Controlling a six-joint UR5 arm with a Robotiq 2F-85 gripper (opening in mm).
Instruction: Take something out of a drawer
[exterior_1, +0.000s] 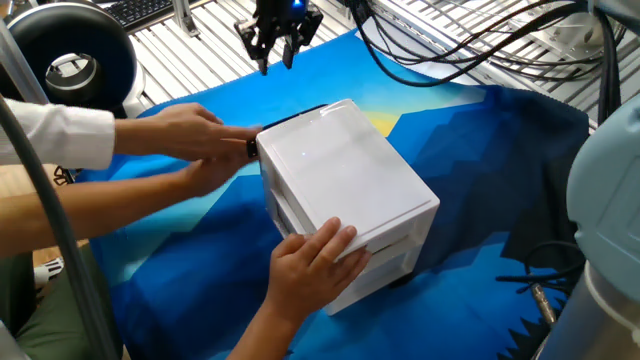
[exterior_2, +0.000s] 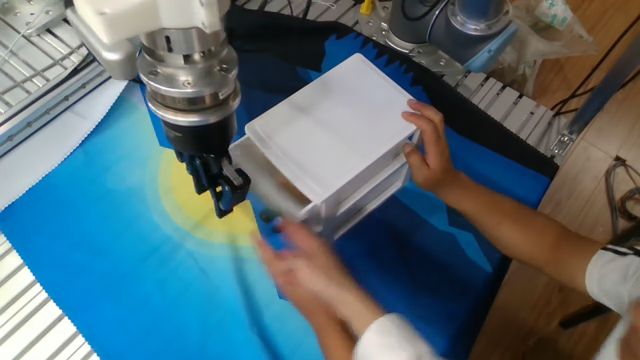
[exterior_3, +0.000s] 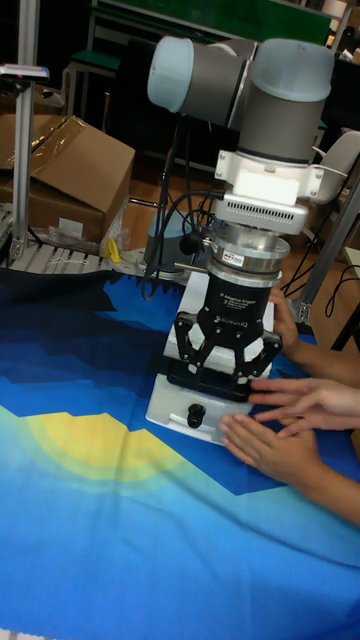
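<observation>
Here a person's hand (exterior_1: 312, 262) braces the near back corner of the white drawer unit (exterior_1: 345, 190) on the blue cloth (exterior_1: 180, 240). The drawer (exterior_2: 262, 178) looks pushed in, so the wooden cube is out of sight. Another hand (exterior_1: 205, 140) presses the unit's front. Beyond that, the gripper (exterior_1: 277, 38) hangs above the cloth (fingers (exterior_1: 263, 40) spread, holding nothing).

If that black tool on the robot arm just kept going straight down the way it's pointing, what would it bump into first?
Probably the blue and yellow cloth. In the other fixed view the tool hangs just in front of the white drawer unit, beside its front and the person's hand. Depth is uncertain; it might clip the drawer front.
</observation>
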